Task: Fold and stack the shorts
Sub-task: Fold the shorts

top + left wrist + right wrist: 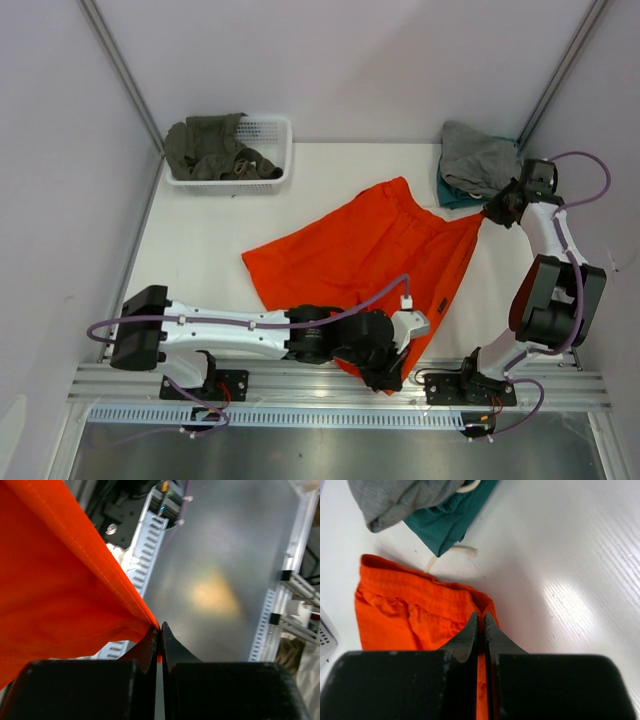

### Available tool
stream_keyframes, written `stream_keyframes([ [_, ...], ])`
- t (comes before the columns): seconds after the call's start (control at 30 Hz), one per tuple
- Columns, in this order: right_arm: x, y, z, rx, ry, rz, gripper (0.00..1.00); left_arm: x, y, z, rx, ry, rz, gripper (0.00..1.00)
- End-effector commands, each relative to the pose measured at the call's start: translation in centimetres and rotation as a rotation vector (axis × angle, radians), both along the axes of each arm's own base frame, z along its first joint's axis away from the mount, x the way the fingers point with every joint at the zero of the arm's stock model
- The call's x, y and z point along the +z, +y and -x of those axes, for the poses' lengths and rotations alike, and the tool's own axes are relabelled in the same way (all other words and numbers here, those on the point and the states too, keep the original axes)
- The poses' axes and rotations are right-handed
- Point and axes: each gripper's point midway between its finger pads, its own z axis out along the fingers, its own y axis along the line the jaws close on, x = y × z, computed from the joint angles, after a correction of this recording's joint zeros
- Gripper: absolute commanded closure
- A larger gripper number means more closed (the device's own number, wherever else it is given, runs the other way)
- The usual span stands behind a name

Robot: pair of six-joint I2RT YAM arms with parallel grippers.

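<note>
The shorts (370, 250) lie mid-tabletop (200, 250). My left tool (159, 627) is clamped on their near hem, and my right tool (481, 615) on the waistband corner, near the grey garment (478, 158) and teal garment (452, 196). The left arm (230, 335) probably hides some cloth.

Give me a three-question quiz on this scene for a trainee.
1. True or false: the left gripper and the right gripper are both shut on the orange shorts.
2. What lies in the white basket? A) a white towel B) an olive-green garment C) blue jeans
3. Fill in: the grey garment lies on top of a ___ garment.
Key: 1 true; 2 B; 3 teal, the teal garment.
</note>
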Motion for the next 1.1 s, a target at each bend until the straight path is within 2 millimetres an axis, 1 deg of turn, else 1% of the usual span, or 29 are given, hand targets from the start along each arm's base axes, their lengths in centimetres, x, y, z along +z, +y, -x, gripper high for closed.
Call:
stream_keyframes([
  [0.0, 6.9, -3.1, -1.7, -0.059, -0.169, 0.129, 1.0, 4.3, -1.9, 4.1, -0.155, 0.152, 0.128, 1.0],
  [0.03, 7.7, -3.2, -1.6, -0.06, -0.177, 0.141, 1.0, 5.2, -2.2, 4.1, -0.158, 0.152, 0.151, 1.0],
  [0.07, 9.2, -3.5, -1.9, -0.069, -0.202, 0.153, 1.0, 5.6, -2.3, 4.2, -0.163, 0.157, 0.16, 1.0],
  [0.1, 10.0, -3.6, -2.0, -0.07, -0.212, 0.159, 1.0, 6.3, -2.3, 4.0, -0.166, 0.165, 0.176, 1.0],
  [0.13, 10.5, -3.5, -2.0, -0.062, -0.208, 0.163, 1.0, 6.7, -2.4, 3.9, -0.166, 0.172, 0.193, 1.0],
  [0.17, 11.0, -3.5, -2.2, -0.06, -0.207, 0.16, 1.0, 7.7, -2.2, 3.8, -0.161, 0.185, 0.221, 1.0],
  [0.2, 13.1, -3.6, -2.7, -0.058, -0.248, 0.168, 1.0, 7.9, -1.9, 3.4, -0.159, 0.202, 0.234, 1.0],
  [0.23, 13.7, -3.2, -3.0, -0.044, -0.258, 0.158, 1.0, 8.1, -1.8, 3.2, -0.149, 0.225, 0.256, 1.0],
  [0.27, 14.0, -3.0, -3.4, -0.034, -0.263, 0.152, 1.0, 9.4, -1.3, 2.9, -0.143, 0.236, 0.291, 1.0],
  [0.3, 15.2, -2.8, -3.8, -0.027, -0.287, 0.152, 1.0, 9.0, -0.8, 2.1, -0.125, 0.247, 0.292, 1.0],
  [0.33, 15.6, -2.0, -4.3, -0.012, -0.294, 0.142, 1.0, 9.4, -0.5, 1.5, -0.107, 0.252, 0.304, 1.0],
  [0.37, 15.9, -1.6, -4.7, -0.004, -0.303, 0.139, 1.0, 8.4, 0.3, 0.8, -0.081, 0.254, 0.284, 1.0],
  [0.4, 15.7, -1.2, -5.2, 0.004, -0.302, 0.133, 1.0, 9.5, 1.1, -0.4, -0.048, 0.243, 0.314, 1.0],
  [0.43, 16.4, -0.2, -5.8, 0.023, -0.325, 0.128, 1.0, 9.7, 1.6, -1.1, -0.027, 0.24, 0.319, 1.0],
  [0.47, 16.3, 0.4, -6.2, 0.03, -0.327, 0.117, 1.0, 8.6, 2.6, -1.6, -0.005, 0.242, 0.29, 1.0],
  [0.5, 15.7, 0.7, -6.8, 0.031, -0.317, 0.113, 1.0, 9.5, 3.6, -2.8, 0.029, 0.23, 0.309, 1.0],
  [0.53, 15.9, 1.1, -7.3, 0.037, -0.326, 0.113, 1.0, 9.5, 4.2, -3.6, 0.06, 0.215, 0.305, 1.0],
  [0.57, 15.8, 2.2, -7.7, 0.051, -0.326, 0.103, 1.0, 9.1, 4.9, -4.3, 0.08, 0.204, 0.296, 1.0],
  [0.6, 15.0, 2.5, -8.4, 0.054, -0.313, 0.096, 1.0, 8.8, 6.2, -5.5, 0.126, 0.192, 0.275, 1.0],
  [0.67, 14.9, 3.6, -9.1, 0.069, -0.321, 0.086, 1.0, 7.9, 7.6, -6.8, 0.166, 0.168, 0.238, 1.0],
  [0.7, 14.7, 4.0, -9.5, 0.068, -0.319, 0.076, 1.0, 7.0, 8.6, -8.1, 0.215, 0.169, 0.2, 1.0],
  [0.73, 14.2, 4.1, -10.0, 0.064, -0.315, 0.074, 1.0, 7.0, 9.3, -8.7, 0.223, 0.147, 0.201, 1.0],
  [0.77, 13.9, 4.7, -10.2, 0.071, -0.314, 0.073, 1.0, 7.0, 9.7, -9.2, 0.231, 0.138, 0.199, 1.0],
  [0.8, 13.8, 4.7, -10.5, 0.056, -0.316, 0.078, 1.0, 6.6, 10.4, -10.3, 0.264, 0.13, 0.185, 1.0],
  [0.87, 13.0, 4.9, -10.9, 0.049, -0.307, 0.075, 1.0, 5.7, 11.0, -11.0, 0.261, 0.123, 0.156, 1.0],
  [0.9, 12.9, 5.1, -10.9, 0.047, -0.307, 0.074, 1.0, 5.4, 11.4, -12.0, 0.285, 0.12, 0.145, 1.0],
  [0.97, 12.5, 4.8, -11.3, 0.017, -0.31, 0.083, 1.0, 4.1, 11.9, -12.8, 0.287, 0.116, 0.098, 1.0],
  [1.03, 12.0, 4.9, -11.7, 0.007, -0.311, 0.075, 1.0, 3.1, 12.6, -13.9, 0.304, 0.117, 0.065, 1.0],
  [1.07, 11.4, 5.0, -12.0, 0.006, -0.303, 0.074, 1.0, 2.3, 12.9, -14.7, 0.326, 0.13, 0.048, 1.0],
])
